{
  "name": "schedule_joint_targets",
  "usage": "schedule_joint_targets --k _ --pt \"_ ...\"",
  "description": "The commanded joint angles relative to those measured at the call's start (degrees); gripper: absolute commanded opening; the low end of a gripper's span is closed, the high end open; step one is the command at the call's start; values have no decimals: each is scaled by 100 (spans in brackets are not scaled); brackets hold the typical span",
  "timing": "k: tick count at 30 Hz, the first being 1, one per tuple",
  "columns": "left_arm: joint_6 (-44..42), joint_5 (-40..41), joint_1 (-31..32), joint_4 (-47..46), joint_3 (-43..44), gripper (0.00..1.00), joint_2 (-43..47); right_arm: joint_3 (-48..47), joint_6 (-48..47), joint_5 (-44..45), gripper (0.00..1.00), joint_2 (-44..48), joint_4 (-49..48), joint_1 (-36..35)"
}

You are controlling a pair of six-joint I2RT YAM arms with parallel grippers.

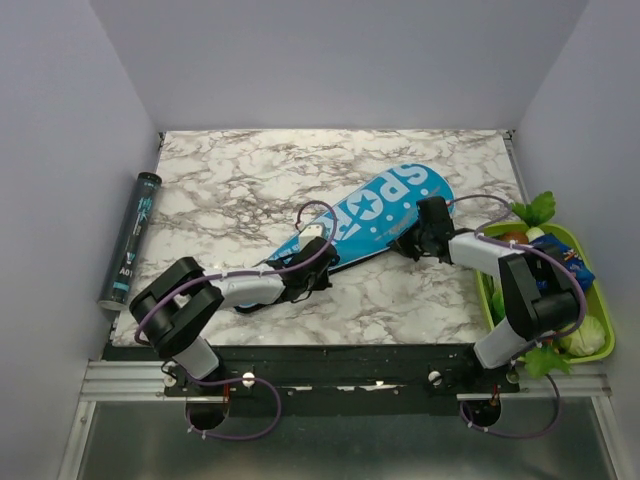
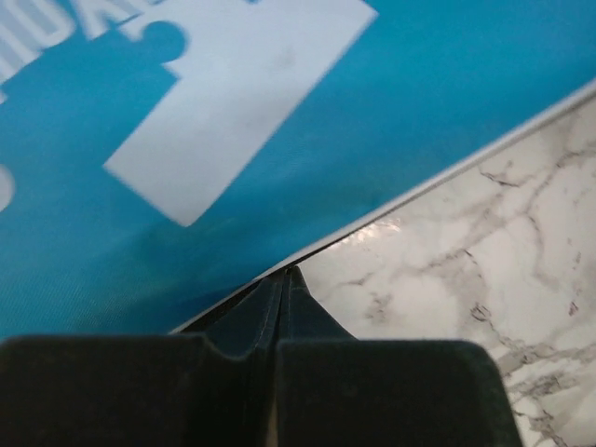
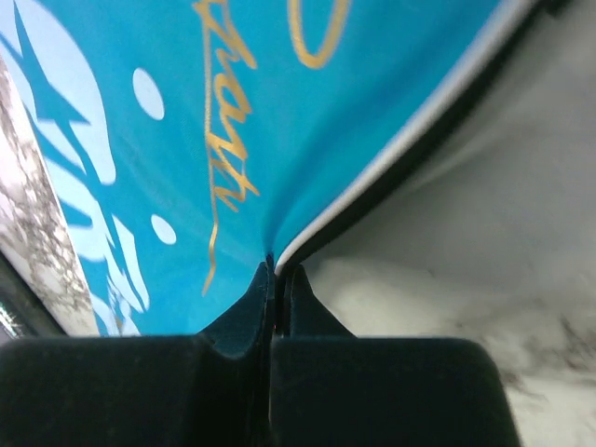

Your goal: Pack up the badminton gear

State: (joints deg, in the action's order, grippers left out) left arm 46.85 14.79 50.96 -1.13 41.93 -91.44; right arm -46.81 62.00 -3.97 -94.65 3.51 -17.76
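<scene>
The long cyan bag (image 1: 375,213) lettered "SPORT" lies slantwise on the marble table, wide end far right, narrow end near left. My left gripper (image 1: 316,270) is shut on the bag's black edge near its middle; in the left wrist view the gripper (image 2: 284,276) pinches the edge of the bag (image 2: 186,168). My right gripper (image 1: 412,243) is shut on the bag's near edge at the wide end; in the right wrist view the gripper (image 3: 279,270) pinches the white-and-black trim of the bag (image 3: 233,121). No rackets show.
A dark shuttlecock tube (image 1: 131,238) lies along the left wall. A green tray (image 1: 601,305) of toy vegetables and a blue packet sits at the right edge, beside the right arm. White walls close in on three sides.
</scene>
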Motion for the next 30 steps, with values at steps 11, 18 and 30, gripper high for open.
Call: schedule_joint_targets --k 11,18,30 --pt "-273 95 -789 719 -414 2 1047 1183 -653 89 51 1774 1133 9" --pt "-413 -292 -605 816 -458 3 2199 1068 -1672 894 61 2898 2495 9" --pt "-958 -688 -578 350 543 6 1867 1358 -471 1751 64 3112 2190 53"
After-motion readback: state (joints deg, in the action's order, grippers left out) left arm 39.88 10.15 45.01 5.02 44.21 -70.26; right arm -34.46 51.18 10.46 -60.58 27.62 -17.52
